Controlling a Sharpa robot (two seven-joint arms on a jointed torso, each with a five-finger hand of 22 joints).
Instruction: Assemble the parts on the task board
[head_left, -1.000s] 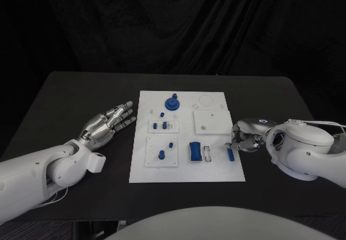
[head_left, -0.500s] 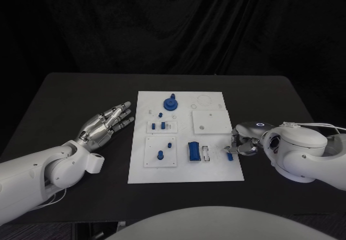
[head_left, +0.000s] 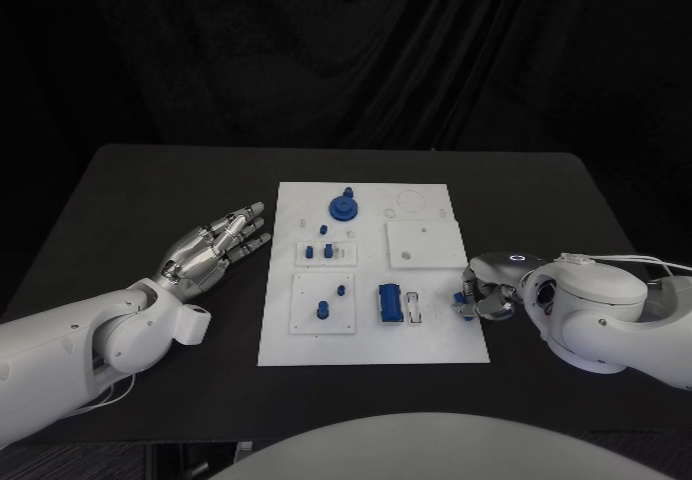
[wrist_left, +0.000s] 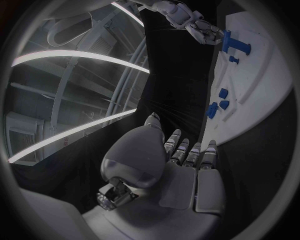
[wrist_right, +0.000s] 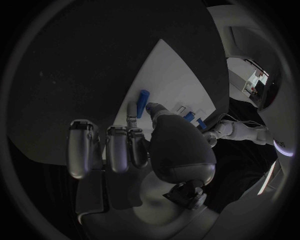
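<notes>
Pinching a small blue peg (head_left: 463, 298) between thumb and finger, the right hand (head_left: 490, 290) is sitting at the right edge of the task board (head_left: 372, 345), its other fingers curling beside the part. In the right wrist view the same peg (wrist_right: 143, 103) is standing out past the fingertips (wrist_right: 132, 120), just over the white plate (wrist_right: 178, 82); whether the peg is touching the plate, I cannot tell.

Hovering apart from the board over the black counter (head_left: 144, 190), the left hand (head_left: 214, 246) is holding nothing, its fingers stretching out flat and slightly spread toward the plate's left edge.

Sitting just beside the held peg are a narrow white slot (head_left: 415, 306) and a blue block (head_left: 389, 304). Near the far end of the board, a round blue piece (head_left: 345, 207) with a stem is standing upright. Smaller blue parts (head_left: 326, 248) (head_left: 325, 305) are resting on two raised white squares along the left half, one of which is nearer the robot.
</notes>
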